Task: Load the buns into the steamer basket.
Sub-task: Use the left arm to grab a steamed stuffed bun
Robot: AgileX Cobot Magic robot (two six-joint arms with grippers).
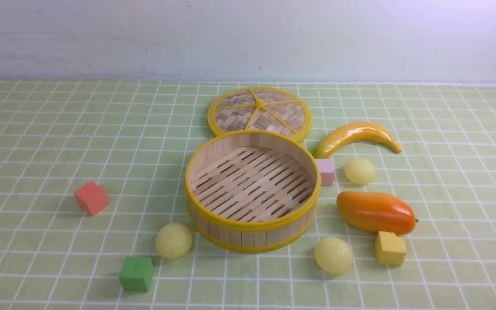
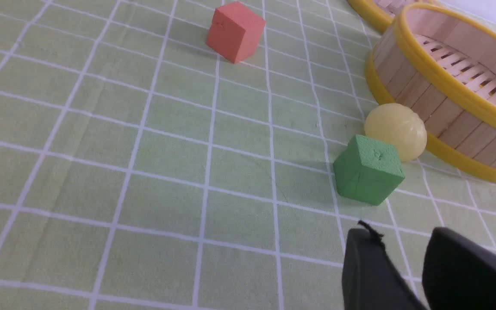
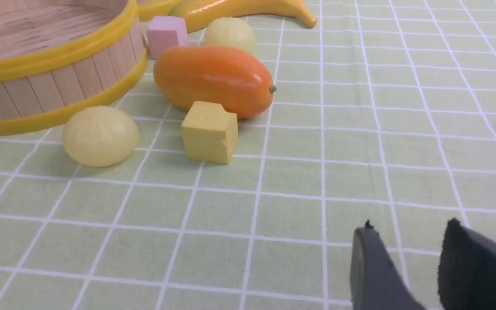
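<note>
The round bamboo steamer basket (image 1: 252, 228) stands mid-table with nothing in it; its wall also shows in the wrist views (image 2: 428, 103) (image 3: 58, 86). Three pale yellow buns lie on the cloth around it: one at its front left (image 1: 173, 240) (image 2: 396, 130), one at its front right (image 1: 333, 255) (image 3: 100, 135), one to its right (image 1: 360, 171) (image 3: 229, 34). Neither arm shows in the front view. My left gripper (image 2: 403, 237) hangs open over bare cloth, short of the green cube. My right gripper (image 3: 409, 230) is open too, well away from the buns, nothing between its fingers.
The woven lid (image 1: 259, 113) lies behind the basket. A banana (image 1: 357, 135), pink cube (image 1: 326, 171), orange mango (image 1: 375, 212) and yellow cube (image 1: 390, 248) sit on the right. A red cube (image 1: 91, 197) and green cube (image 1: 136, 274) sit on the left.
</note>
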